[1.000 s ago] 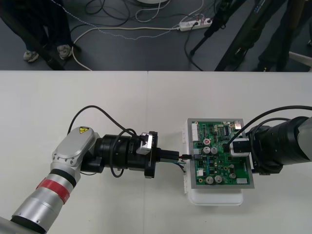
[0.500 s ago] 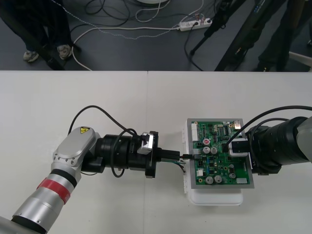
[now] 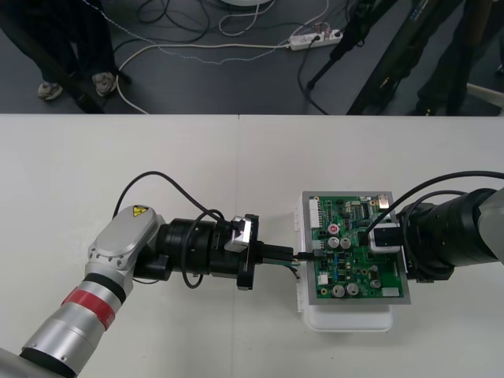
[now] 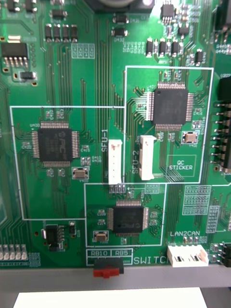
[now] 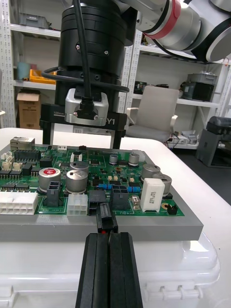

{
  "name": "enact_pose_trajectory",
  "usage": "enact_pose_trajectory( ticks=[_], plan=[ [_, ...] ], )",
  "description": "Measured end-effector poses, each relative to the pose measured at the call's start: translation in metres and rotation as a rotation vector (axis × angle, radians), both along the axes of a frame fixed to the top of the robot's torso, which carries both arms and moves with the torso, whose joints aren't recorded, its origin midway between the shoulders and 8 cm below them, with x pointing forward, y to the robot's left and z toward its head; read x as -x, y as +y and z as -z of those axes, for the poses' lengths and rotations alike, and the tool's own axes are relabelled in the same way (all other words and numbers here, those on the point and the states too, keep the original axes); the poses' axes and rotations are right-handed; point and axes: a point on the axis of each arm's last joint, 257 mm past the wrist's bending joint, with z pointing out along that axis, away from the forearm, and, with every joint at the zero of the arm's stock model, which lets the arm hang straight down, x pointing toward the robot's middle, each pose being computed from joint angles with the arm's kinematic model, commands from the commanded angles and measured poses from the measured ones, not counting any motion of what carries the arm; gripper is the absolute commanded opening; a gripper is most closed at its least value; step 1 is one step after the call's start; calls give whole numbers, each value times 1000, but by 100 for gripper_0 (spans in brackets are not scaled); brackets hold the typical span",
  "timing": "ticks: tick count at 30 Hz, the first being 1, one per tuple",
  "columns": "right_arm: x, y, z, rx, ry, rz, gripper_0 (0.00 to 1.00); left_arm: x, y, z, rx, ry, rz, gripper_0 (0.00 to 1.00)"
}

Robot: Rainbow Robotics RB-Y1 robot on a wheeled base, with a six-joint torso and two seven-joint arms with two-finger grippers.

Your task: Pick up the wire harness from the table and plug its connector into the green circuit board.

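The green circuit board (image 3: pixel 358 206) lies on its white base (image 3: pixel 346 319) at the table's right. My left gripper (image 3: pixel 291 255) reaches in level from the left, up against the board's left edge. In the left wrist view its fingers (image 5: pixel 109 269) are shut on the harness's small black plug (image 5: pixel 107 222). The plug is pressed against a black socket (image 5: pixel 98 196) at the edge, and I cannot tell whether it is seated. Thin wires (image 3: pixel 298 268) trail under the fingers. My right gripper (image 3: pixel 386 236) stands just beyond the board's right edge, with its fingers (image 5: pixel 116 139) apart and nothing between them.
The right wrist view looks straight down on the board (image 4: pixel 62 77), with its chips and white connectors (image 4: pixel 114 161). Capacitors (image 5: pixel 77 180) and a white resistor (image 5: pixel 151 192) stand just behind the socket. Bare table stretches left of the board and in front of it.
My left arm has edged slightly to the right, toward the board, with the plug still held. The right gripper has stayed in place.
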Motion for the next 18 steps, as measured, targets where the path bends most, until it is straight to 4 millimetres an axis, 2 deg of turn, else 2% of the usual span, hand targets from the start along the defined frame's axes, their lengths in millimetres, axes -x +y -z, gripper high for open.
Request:
enact_pose_trajectory(
  ticks=[18],
  plan=[
    [0,0,0,1,-1,0,100,-4,-1,-2,10,3,-16,0]
  ],
)
